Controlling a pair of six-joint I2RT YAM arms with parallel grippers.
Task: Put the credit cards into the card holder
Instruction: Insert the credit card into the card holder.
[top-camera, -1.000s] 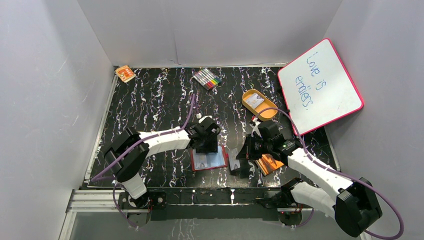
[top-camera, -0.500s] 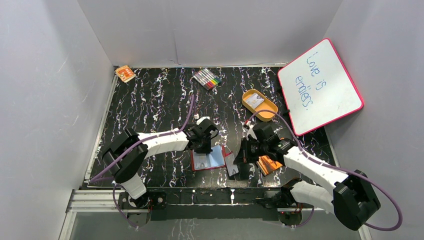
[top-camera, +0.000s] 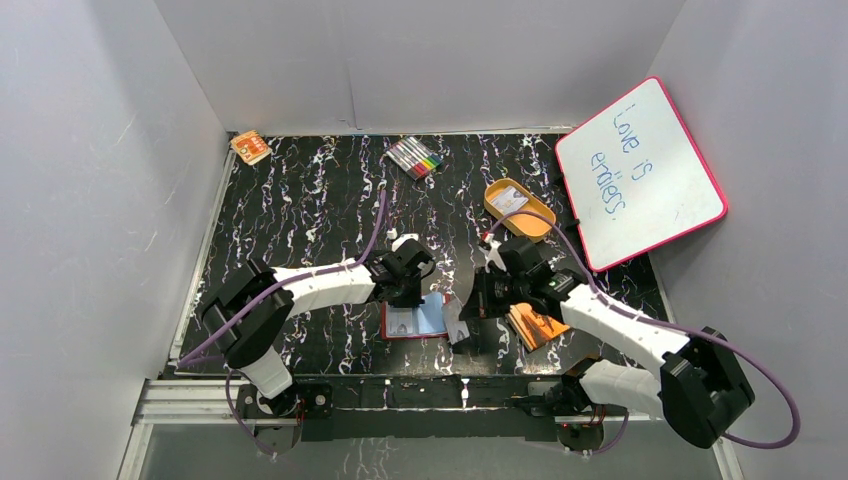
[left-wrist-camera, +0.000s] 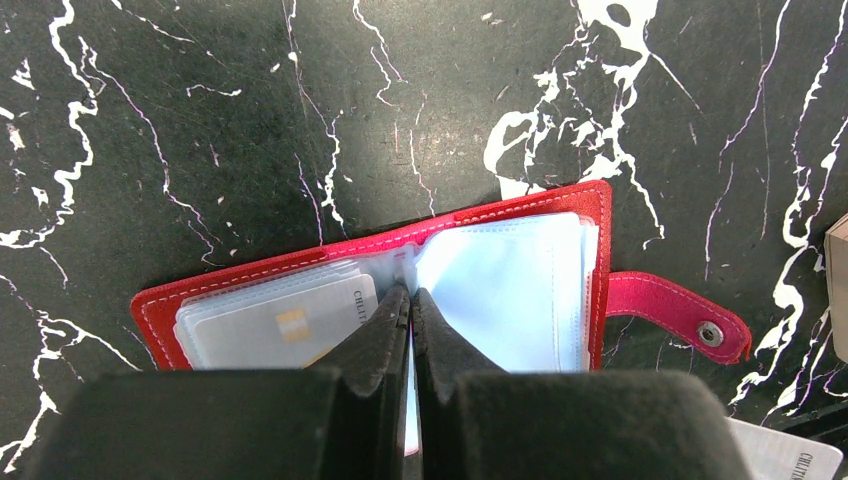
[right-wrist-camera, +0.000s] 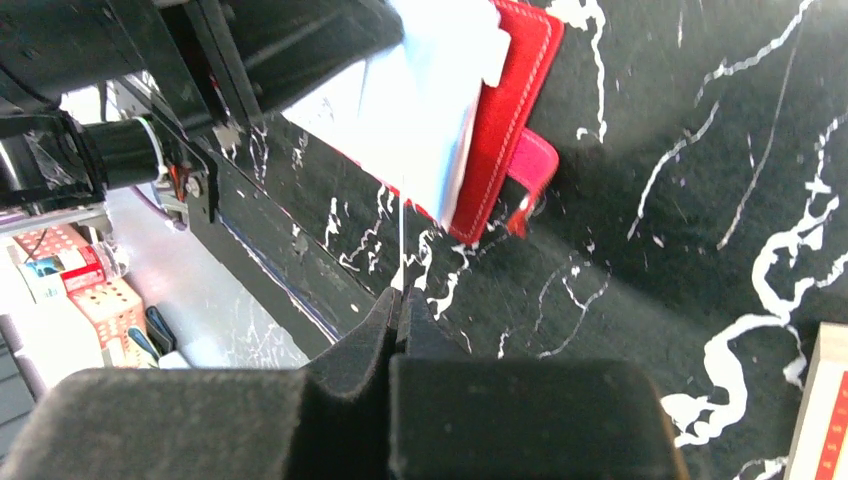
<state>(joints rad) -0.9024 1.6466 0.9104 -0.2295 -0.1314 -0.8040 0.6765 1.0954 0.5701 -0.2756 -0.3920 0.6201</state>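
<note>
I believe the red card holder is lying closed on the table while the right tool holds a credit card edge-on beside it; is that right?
Not quite: the card holder is lying open, not closed, on the table, its clear sleeves exposed, as the left wrist view shows. The right tool does hold a credit card edge-on beside it.
</note>
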